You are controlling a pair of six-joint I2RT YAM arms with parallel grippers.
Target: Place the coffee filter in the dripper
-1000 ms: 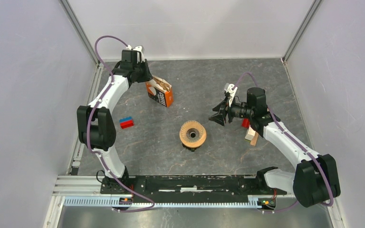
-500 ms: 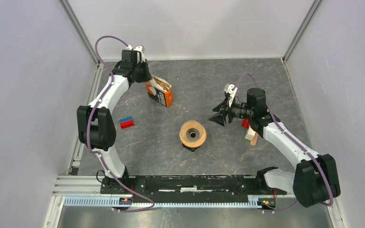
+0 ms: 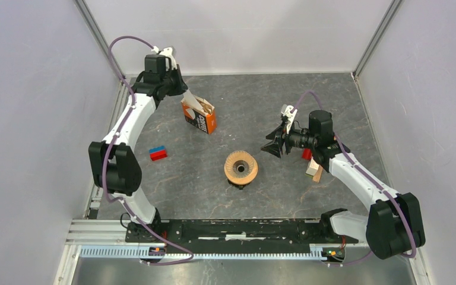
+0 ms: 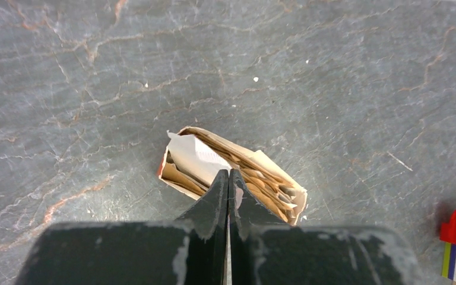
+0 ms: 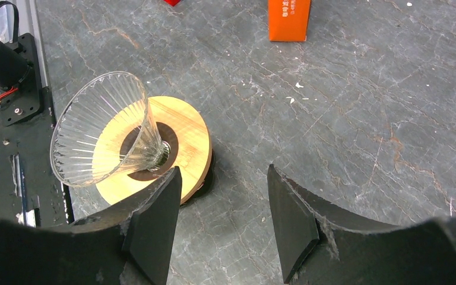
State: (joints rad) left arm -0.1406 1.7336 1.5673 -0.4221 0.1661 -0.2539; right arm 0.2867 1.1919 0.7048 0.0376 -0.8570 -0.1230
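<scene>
Left wrist: jaws pinching coffee filter point(image 4: 197, 159), right wrist: clear ribbed dripper point(image 5: 98, 133)

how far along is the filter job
Early stage. Done: the left gripper is shut over the open box, apparently pinching one filter. In hand: that filter, partly raised from the box. Left: carry it to the dripper, whose glass cone is empty; the right gripper hangs open beside it.

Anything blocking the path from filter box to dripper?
Nothing visible. The left gripper pinches a filter over the orange box; table from there to the dripper is bare. Red-blue block lies off that line by the left arm, the open right gripper beyond the dripper.
</scene>
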